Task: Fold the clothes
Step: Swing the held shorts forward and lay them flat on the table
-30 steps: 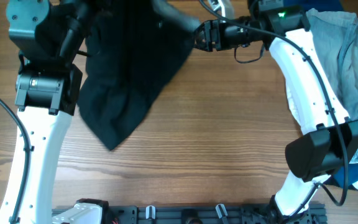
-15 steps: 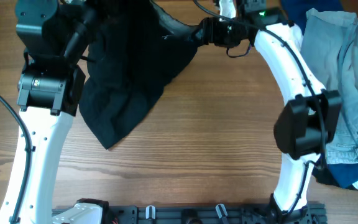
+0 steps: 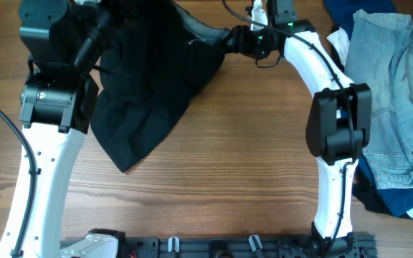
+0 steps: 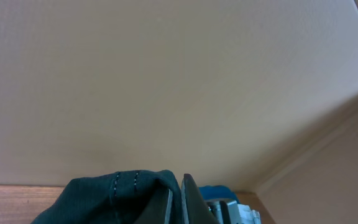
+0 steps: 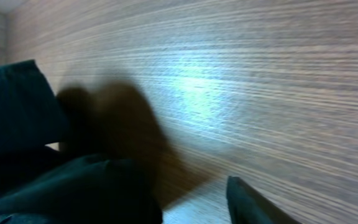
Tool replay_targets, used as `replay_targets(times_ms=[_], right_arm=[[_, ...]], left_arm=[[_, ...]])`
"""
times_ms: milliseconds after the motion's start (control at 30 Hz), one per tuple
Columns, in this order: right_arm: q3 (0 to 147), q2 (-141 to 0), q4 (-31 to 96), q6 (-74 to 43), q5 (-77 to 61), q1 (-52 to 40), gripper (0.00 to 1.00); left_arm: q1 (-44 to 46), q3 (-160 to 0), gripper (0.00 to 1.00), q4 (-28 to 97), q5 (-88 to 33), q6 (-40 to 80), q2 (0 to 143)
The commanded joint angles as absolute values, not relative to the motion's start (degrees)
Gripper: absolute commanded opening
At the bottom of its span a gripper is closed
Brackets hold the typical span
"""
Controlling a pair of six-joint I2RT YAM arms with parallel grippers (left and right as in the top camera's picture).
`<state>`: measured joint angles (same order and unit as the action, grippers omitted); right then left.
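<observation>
Shorts (image 3: 149, 93) matt black cloth; table (image 3: 249, 165) wood-grain, satin

1. Most of the view is taken up by a plain beige surface (image 4: 166, 81).
2. The black shorts (image 4: 114, 196) are seen bunched at the bottom edge, with dotted stitching along a fold.
3. The cloth is met by the dark, nearly closed fingers of the left gripper (image 4: 176, 194).
4. A wooden table (image 4: 11, 194) strip is shown lower left and a blue object (image 4: 219, 190) lower right.

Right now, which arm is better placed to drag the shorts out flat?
Right, probably. The jaws of the right arm are closing on a corner of the shorts with bare table beside it to pull into. The left arm holds its end at the far side, facing the wall, with little room.
</observation>
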<state>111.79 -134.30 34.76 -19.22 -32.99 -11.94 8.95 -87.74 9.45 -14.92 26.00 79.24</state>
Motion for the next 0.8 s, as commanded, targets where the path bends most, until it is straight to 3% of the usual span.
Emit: replay_targets(times_ms=[0, 33, 133, 300, 467, 767], right_arm=[[111.72, -135.24, 34.50, -20.34, -35.24, -13.56, 0.24], [111.72, -135.24, 34.98, -20.34, -35.66, -13.54, 0.04], [111.74, -134.34, 35.66, -19.49, -35.92, -12.08, 0.04], [112.73, -123.92, 45.19, -13.08, -35.81, -1.69, 0.04], [112.73, -102.96, 57.17, -6.63, -35.73, 8.84, 0.04], [112.73, -67.42, 70.89, -4.54, -19.03, 9.85, 0.04]], left_arm=[[9.17, -88.95, 0.04, 8.67, -15.59, 25.93, 78.87], [9.17, -88.95, 0.04, 8.64, -15.57, 25.93, 78.87], [9.10, -88.95, 0.04, 8.64, -12.49, 25.89, 78.87], [7.11, -88.95, 0.04, 7.88, -0.99, 24.21, 78.78], [7.03, -88.95, 0.04, 7.79, -2.09, 24.21, 70.96], [7.01, -88.95, 0.04, 19.40, -5.10, 24.18, 47.64]])
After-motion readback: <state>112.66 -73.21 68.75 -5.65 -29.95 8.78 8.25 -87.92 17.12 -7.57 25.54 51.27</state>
